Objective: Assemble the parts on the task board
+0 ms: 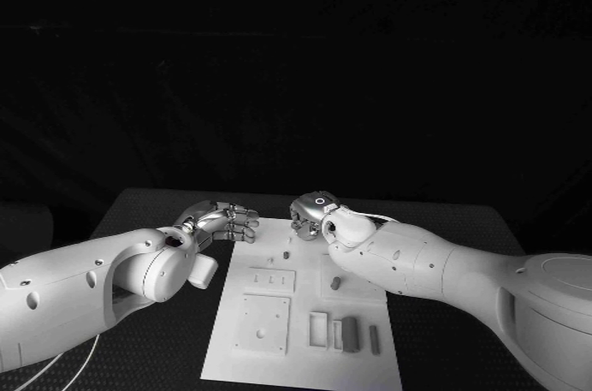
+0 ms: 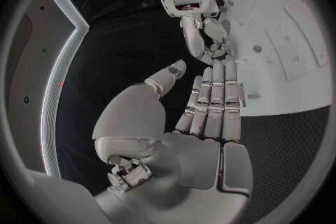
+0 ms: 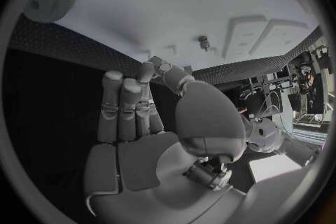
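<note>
Parts (image 1: 351,334), small and grey, sit on the white task board (image 1: 247,357) at the middle of the black table (image 1: 469,228). Near the board's far edge, the left hand (image 1: 225,222) and right hand (image 1: 311,215) are close together, the left hovering with fingers nearly straight, the right low down with fingers curled.

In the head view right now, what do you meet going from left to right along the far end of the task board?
Left arm → left robot hand, at the task board's far left corner → right robot hand, over the far edge → right arm.
</note>
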